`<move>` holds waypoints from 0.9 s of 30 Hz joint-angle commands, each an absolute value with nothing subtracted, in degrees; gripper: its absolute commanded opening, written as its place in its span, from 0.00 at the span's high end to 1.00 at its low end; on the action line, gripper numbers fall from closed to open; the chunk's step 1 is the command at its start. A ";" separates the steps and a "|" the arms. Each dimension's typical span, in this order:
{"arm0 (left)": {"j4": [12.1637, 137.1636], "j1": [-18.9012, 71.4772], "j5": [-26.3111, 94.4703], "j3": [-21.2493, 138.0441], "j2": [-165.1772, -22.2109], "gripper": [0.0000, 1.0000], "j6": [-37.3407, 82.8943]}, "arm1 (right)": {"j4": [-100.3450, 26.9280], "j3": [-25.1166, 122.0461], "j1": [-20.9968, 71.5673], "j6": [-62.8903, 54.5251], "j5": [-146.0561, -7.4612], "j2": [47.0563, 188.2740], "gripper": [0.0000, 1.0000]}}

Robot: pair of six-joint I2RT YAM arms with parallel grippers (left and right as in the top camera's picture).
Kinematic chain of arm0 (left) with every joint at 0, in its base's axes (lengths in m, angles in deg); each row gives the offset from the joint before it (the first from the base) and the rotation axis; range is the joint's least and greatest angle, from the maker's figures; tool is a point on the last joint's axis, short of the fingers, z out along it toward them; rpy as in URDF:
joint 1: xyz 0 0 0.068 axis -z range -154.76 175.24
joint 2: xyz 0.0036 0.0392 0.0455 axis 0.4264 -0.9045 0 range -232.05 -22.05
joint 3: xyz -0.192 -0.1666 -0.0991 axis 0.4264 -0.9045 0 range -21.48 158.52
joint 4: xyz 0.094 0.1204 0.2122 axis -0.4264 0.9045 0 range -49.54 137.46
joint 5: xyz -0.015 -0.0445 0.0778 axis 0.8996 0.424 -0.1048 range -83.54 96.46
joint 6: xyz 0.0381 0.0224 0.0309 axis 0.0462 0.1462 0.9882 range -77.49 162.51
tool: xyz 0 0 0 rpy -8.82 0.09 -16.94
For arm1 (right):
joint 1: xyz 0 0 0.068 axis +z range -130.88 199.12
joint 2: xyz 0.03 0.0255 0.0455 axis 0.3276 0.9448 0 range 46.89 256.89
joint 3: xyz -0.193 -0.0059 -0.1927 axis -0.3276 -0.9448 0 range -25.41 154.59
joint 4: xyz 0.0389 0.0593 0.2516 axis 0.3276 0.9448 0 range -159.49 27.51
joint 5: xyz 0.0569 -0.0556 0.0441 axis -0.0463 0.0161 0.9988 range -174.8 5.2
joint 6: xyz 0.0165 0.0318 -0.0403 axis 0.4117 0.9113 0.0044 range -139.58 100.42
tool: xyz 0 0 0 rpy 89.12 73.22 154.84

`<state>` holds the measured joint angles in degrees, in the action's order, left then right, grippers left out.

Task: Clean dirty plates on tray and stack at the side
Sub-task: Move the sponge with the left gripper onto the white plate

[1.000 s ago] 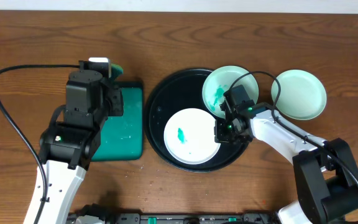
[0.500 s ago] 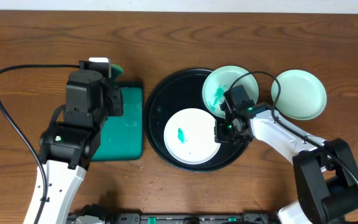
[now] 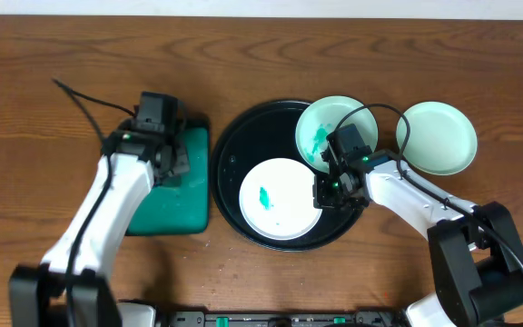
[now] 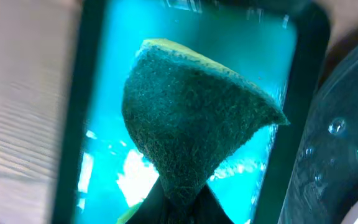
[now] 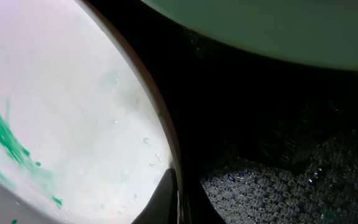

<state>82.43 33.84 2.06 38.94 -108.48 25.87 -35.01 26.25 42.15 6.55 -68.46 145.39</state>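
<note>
Overhead, the right hand is pinching the smeared white plate by its rim. The left hand is clenching the sponge, which probably needs bringing across to scrub.

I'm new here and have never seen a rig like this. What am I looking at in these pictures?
Two robot arms work at a wooden table. One picture looks down from above; the other two come from a camera on each wrist. On the table sit a round black tray, a smaller green tray and, outside both, a clean mint plate. In the black tray lie a white plate and a second mint plate, both smeared green. The left gripper pinches a dark sponge over the green tray. The right gripper is closed on the white plate's rim.
</note>
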 commanded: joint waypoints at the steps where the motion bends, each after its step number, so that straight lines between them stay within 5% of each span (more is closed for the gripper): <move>1: 83.07 32.62 9.58 39.51 -111.63 0.93 22.66 | -34.91 25.42 43.77 6.51 -67.79 147.34 0.99; 12: 90.54 31.59 14.19 44.69 -109.94 0.93 22.24 | -35.06 25.42 43.77 6.48 -67.81 147.34 0.99; 27: 92.14 45.82 15.65 50.77 -113.14 0.93 18.15 | -35.63 25.42 43.77 6.48 -67.79 147.34 0.99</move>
<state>92.51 44.79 14.34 49.52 -111.32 19.97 -35.30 26.23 42.15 6.55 -68.33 145.41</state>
